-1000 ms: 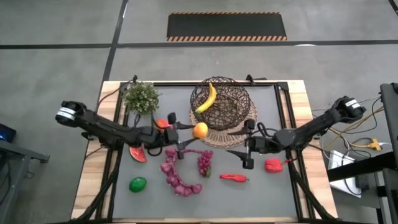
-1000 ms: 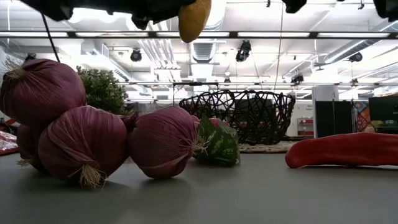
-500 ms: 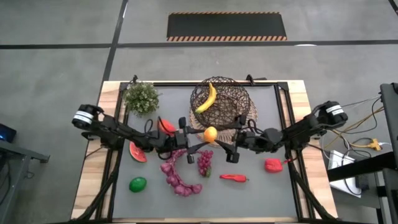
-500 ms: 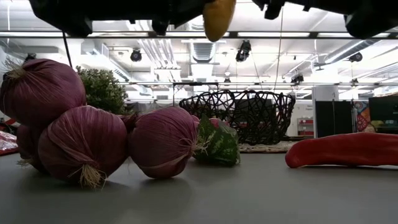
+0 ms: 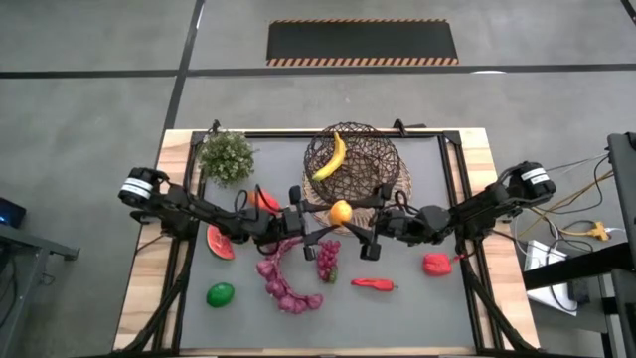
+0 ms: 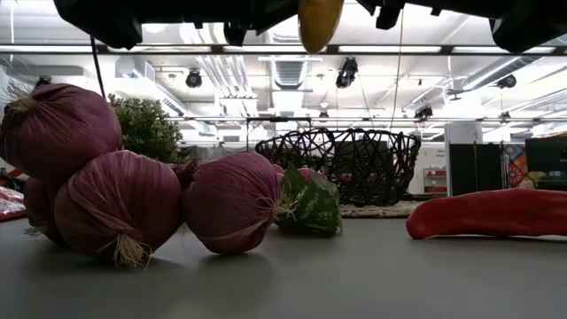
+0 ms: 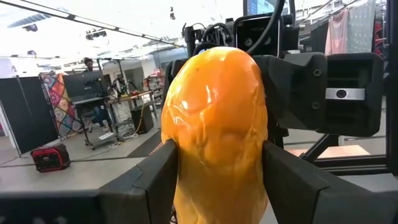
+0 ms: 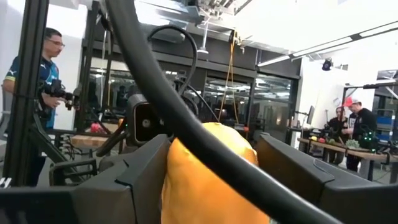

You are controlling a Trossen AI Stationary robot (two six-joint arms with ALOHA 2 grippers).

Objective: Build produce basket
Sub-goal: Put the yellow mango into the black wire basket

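My left gripper (image 5: 328, 213) holds an orange-yellow mango (image 5: 340, 211) in the air over the middle of the table, just near of the basket. My right gripper (image 5: 354, 213) faces it from the right, open, with a finger close on each side of the same mango (image 8: 211, 174). The dark wire basket (image 5: 370, 171) sits on a round woven mat, and a yellow banana (image 5: 333, 157) leans against its inner wall. In the low view the mango (image 6: 319, 22) hangs well above the tabletop. My left gripper pinches the mango's lower sides (image 7: 186, 186) between its two fingers (image 7: 149, 180), coming level from the table's left. The mango stands upright in the hold, lifted clear. My right gripper's fingers (image 8: 140, 174) flank the mango from the right; whether they touch it I cannot tell.
On the grey mat lie a string of purple onions (image 5: 283, 288), grapes (image 5: 326, 259), a lime (image 5: 220, 294), a watermelon slice (image 5: 220, 242) and two red peppers (image 5: 375, 284) (image 5: 436, 264). A leafy plant (image 5: 227, 155) stands far left. People stand in the room beyond.
My left gripper carried the mango toward the table's right, slightly nearer. My right gripper moved slightly left toward the mango, and now has it between its fingers. Both arms have barely moved in the last half second.
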